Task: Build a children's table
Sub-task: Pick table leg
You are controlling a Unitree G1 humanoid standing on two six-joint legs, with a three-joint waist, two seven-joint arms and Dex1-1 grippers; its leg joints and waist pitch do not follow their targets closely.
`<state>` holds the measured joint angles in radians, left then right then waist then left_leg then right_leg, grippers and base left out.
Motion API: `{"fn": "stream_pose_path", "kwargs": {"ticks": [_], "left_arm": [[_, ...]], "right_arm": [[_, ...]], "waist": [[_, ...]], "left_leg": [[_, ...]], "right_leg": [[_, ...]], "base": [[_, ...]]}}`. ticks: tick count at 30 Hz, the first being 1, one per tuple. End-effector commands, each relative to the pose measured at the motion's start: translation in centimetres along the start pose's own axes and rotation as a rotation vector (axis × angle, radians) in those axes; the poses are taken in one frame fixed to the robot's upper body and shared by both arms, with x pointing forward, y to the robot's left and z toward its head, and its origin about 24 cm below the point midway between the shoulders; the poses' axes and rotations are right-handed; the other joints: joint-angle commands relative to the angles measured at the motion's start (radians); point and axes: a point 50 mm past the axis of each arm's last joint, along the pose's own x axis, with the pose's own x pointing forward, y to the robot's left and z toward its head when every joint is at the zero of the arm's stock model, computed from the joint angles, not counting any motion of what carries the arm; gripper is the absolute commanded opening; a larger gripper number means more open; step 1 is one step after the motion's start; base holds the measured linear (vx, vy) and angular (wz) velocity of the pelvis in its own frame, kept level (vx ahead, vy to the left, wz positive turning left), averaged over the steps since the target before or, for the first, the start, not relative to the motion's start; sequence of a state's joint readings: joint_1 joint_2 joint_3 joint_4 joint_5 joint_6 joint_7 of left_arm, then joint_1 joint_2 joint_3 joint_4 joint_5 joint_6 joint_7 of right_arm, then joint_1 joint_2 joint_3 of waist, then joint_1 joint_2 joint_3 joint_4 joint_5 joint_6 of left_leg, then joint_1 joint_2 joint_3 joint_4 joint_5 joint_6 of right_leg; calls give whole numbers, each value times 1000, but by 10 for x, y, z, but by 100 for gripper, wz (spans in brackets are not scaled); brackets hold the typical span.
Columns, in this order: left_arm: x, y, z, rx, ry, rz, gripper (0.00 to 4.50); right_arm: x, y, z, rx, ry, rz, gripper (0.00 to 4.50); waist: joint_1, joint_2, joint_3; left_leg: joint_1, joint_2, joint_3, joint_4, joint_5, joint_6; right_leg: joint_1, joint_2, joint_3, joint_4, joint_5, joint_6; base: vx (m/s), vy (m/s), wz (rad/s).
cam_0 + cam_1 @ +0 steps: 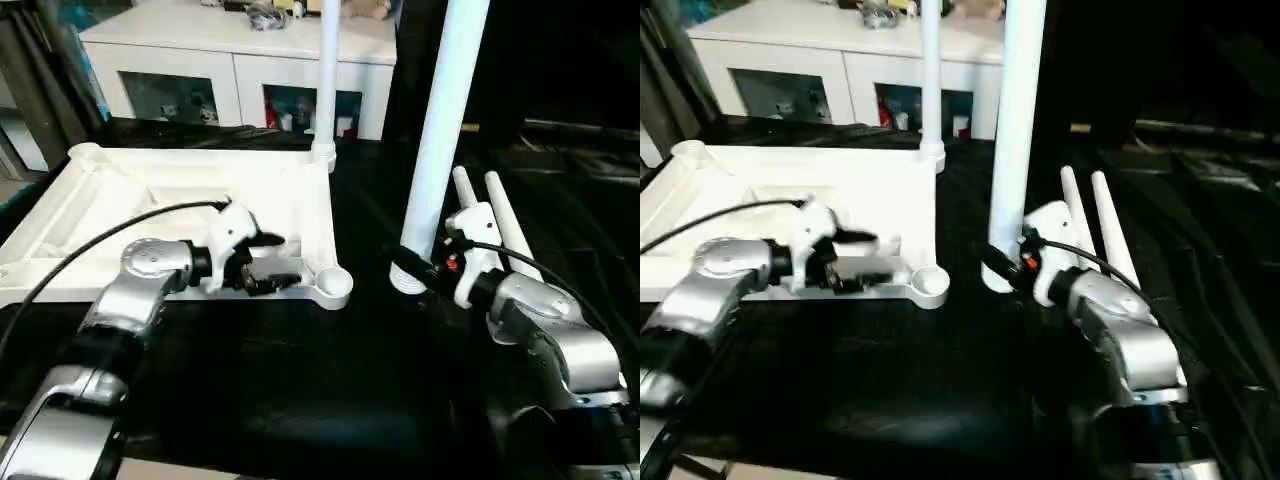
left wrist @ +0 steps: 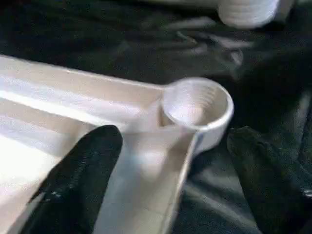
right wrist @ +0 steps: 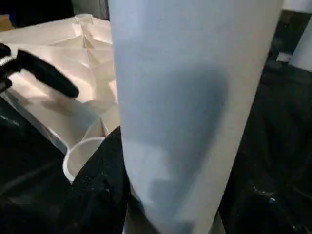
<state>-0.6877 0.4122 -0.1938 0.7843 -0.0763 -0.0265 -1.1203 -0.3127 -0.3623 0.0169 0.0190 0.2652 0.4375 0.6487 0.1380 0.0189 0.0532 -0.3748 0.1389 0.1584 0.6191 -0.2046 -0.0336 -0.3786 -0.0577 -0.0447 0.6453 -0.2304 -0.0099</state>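
The tabletop point(image 1: 130, 200) lies upside down on the black cloth point(image 1: 300, 380), ribs up, and I place everything else from it. My left gripper point(image 1: 268, 262) sits at its near edge, just beside the near corner socket point(image 1: 331, 284). In my left wrist view my two black fingers point(image 2: 80, 175) stand wide apart with the tabletop's rim between them, one over the ribbed inside and the other out over the cloth; they close on nothing. The socket is an open ring with grooves inside.

Just past that corner, off the tabletop, my right gripper point(image 1: 415, 268) grips a leg point(image 1: 445, 120) near its wider bottom end, fingers clamped on either side of the tube. The leg stands nearly upright, tilted slightly, its foot in the air above the cloth close to the near socket.

Another leg point(image 1: 328, 70) stands upright in the tabletop's far corner socket. Two more legs point(image 1: 500, 225) lie side by side on the cloth beyond my right gripper. A white cabinet point(image 1: 240, 70) stands behind the tabletop.
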Motion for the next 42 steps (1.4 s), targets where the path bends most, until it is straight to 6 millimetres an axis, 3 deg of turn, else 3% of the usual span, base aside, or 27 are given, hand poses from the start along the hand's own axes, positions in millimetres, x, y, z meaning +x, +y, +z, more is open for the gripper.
{"fn": "stream_pose_path", "kwargs": {"ticks": [1,4,9,11,12,15,16,18,19,20,21,22,23,25,27,28,29,30,31,34,35,37,42], "left_arm": [[2,5,2,7,10,28,360],[7,9,5,-57,-55,56,331],[8,8,3,-86,-54,18,290],[10,5,-3,-69,-23,2,276],[11,5,-4,-66,-25,-3,263],[12,5,-6,-76,-31,-4,246],[12,5,-5,-86,-49,8,242],[11,12,3,-123,-149,104,218],[6,27,19,-177,-322,284,208],[3,34,27,-198,-392,372,204],[2,36,29,-206,-418,403,204],[-8,50,44,-266,-564,579,204],[-11,53,47,-280,-601,617,204],[-20,60,57,-320,-691,668,204],[-18,58,60,-258,-610,533,204],[-18,57,60,-256,-606,529,233],[-8,42,46,-141,-401,300,240],[-5,38,41,-118,-349,239,240],[-2,27,25,-44,-191,120,245],[-4,19,11,-25,-80,6,275],[-6,16,5,-45,-42,-57,288],[-8,15,0,-17,14,-79,293],[-12,13,-10,86,162,-98,330]], "right_arm": [[0,3,6,-27,-8,19,195],[-1,3,7,-29,-6,20,195],[-2,3,6,-39,5,19,195],[0,3,7,-52,17,34,195],[0,2,8,-55,19,37,195],[1,2,9,-55,23,42,195],[1,2,9,-56,24,45,195],[2,2,10,-57,26,48,195],[2,1,10,-54,25,49,195],[2,1,11,-48,22,48,195],[2,1,11,-46,20,47,195],[3,1,11,-32,13,43,195],[3,1,11,-29,12,43,195],[5,3,11,-24,10,47,195],[7,7,9,-20,11,60,195],[7,7,9,-20,11,61,195],[8,8,9,-21,12,65,195],[8,8,9,-22,12,66,195],[9,8,8,-24,12,67,195],[8,6,8,-25,12,63,195],[7,5,9,-30,12,56,195],[6,4,8,-34,14,54,195],[4,6,7,-52,25,62,195]], "waist": [[-4,14,-76],[-4,12,-74],[-4,8,-68],[-7,-11,-66],[-4,-5,-66],[-3,-4,-65],[-5,-17,-66],[-2,-17,-66],[-1,-16,-66],[0,-28,-66],[2,-24,-67],[3,-26,-67],[3,-25,-67],[3,-33,-64],[3,-35,-62],[2,-37,-60],[4,-32,-60],[4,-30,-59],[3,-22,-61],[2,-18,-63],[4,-11,-63],[4,-14,-62],[1,-7,-59]], "left_leg": [[17,84,-33,-71,-92,10],[16,90,-33,-73,-103,23],[18,94,-33,-78,-138,16],[17,93,-29,-80,-138,21],[17,92,-30,-78,-132,22],[19,97,-28,-80,-127,24],[20,98,-23,-81,-126,27],[18,98,-20,-78,-114,32],[18,98,-20,-76,-113,33],[21,99,-18,-76,-122,37],[20,97,-18,-74,-122,37],[21,98,-18,-75,-123,41],[18,100,-22,-75,-116,41],[14,97,-21,-75,-101,51],[12,93,-18,-74,-82,56],[11,94,-19,-76,-76,60],[14,96,-19,-77,-70,60],[13,99,-20,-80,-66,62],[16,101,-18,-79,-73,48],[17,104,-21,-85,-97,25],[19,104,-21,-84,-112,13],[21,106,-21,-88,-139,-2],[22,107,-23,-91,-175,-20]], "right_leg": [[49,-106,53,-62,138,-256],[50,-110,53,-63,130,-277],[47,-113,55,-71,41,-276],[48,-113,57,-75,13,-267],[48,-115,57,-73,7,-266],[43,-115,56,-75,-14,-258],[43,-114,56,-75,-5,-259],[43,-118,55,-72,3,-264],[42,-119,54,-70,7,-273],[42,-118,52,-72,15,-283],[41,-117,52,-69,20,-286],[40,-117,50,-71,30,-288],[43,-119,49,-67,52,-291],[44,-118,47,-66,52,-276],[43,-118,48,-67,33,-259],[42,-118,50,-69,22,-251],[38,-117,52,-72,-9,-229],[36,-115,53,-73,-21,-218],[33,-115,52,-71,-21,-218],[35,-118,53,-72,3,-223],[33,-121,52,-70,12,-237],[33,-121,52,-70,14,-252],[36,-123,54,-74,-2,-249]], "base": [[0,0,0],[0,0,0],[0,0,0],[0,0,0],[0,0,0],[0,0,0],[0,0,0],[0,0,0],[0,0,0],[0,0,0],[0,0,0],[0,0,0],[0,0,0],[0,0,0],[0,0,0],[0,0,0],[0,0,0],[0,0,0],[0,0,0],[0,0,0],[0,0,0],[0,0,0],[0,0,0]]}}
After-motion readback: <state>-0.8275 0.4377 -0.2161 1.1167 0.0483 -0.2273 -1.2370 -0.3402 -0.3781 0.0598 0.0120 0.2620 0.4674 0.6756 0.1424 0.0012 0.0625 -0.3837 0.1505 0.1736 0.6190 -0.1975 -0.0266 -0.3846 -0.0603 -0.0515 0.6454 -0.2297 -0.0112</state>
